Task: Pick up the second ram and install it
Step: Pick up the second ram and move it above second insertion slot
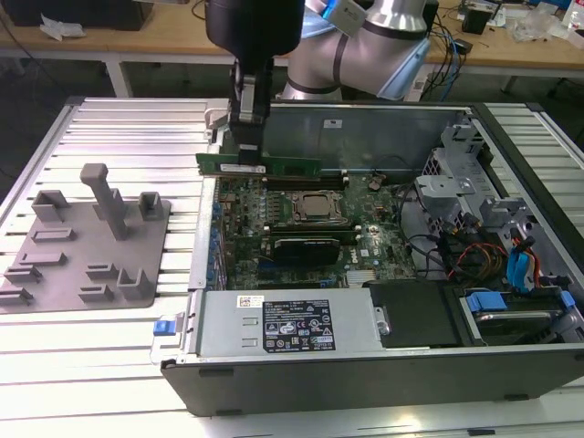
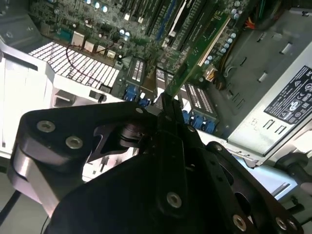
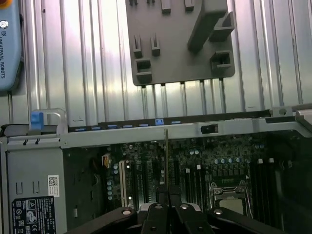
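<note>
The second ram (image 1: 260, 165) is a long green stick held level over the far edge of the motherboard (image 1: 274, 224), just above the black memory slots (image 1: 306, 182) beside the CPU socket (image 1: 316, 208). My gripper (image 1: 248, 137) is shut on its upper edge, towards the end on the exterior view's left. In the second wrist view the ram (image 2: 200, 53) runs out from between the fingertips of the gripper (image 2: 163, 105) over the board. The first wrist view shows the ram (image 3: 165, 156) edge-on as a thin line rising from the gripper (image 3: 166, 192).
The open computer case (image 1: 456, 114) lies on a ribbed metal table (image 1: 128, 128). A grey holder plate (image 1: 87, 242) with upright blocks sits at the exterior view's left. The power supply (image 1: 287, 324) fills the case's near side, with drive cages and cables (image 1: 493, 237) at the right.
</note>
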`<action>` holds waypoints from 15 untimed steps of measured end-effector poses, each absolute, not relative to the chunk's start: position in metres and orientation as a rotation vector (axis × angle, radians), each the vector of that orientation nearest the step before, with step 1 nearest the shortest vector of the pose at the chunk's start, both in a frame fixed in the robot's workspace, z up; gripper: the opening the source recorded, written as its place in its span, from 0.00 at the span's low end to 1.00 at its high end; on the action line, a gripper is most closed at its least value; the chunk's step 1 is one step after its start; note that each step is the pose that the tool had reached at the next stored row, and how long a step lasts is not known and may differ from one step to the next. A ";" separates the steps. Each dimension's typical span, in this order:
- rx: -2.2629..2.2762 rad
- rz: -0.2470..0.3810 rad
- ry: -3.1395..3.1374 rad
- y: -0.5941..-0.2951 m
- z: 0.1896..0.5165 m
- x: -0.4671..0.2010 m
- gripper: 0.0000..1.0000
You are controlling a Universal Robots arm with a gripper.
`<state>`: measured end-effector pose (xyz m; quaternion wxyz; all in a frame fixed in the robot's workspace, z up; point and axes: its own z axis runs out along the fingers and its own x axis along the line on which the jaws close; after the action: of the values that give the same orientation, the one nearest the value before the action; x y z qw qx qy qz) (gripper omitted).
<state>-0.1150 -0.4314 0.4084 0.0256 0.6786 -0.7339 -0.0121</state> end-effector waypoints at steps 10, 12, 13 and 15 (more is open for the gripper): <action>2.082 -0.038 -2.284 -0.431 0.406 -0.090 0.09; 2.079 -0.038 -2.286 -0.431 0.405 -0.085 0.09; 2.078 -0.038 -2.287 -0.431 0.405 -0.083 0.09; 2.076 -0.039 -2.290 -0.431 0.404 -0.079 0.09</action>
<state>-0.0794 -0.4314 0.4038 0.0255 0.6714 -0.7406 -0.0125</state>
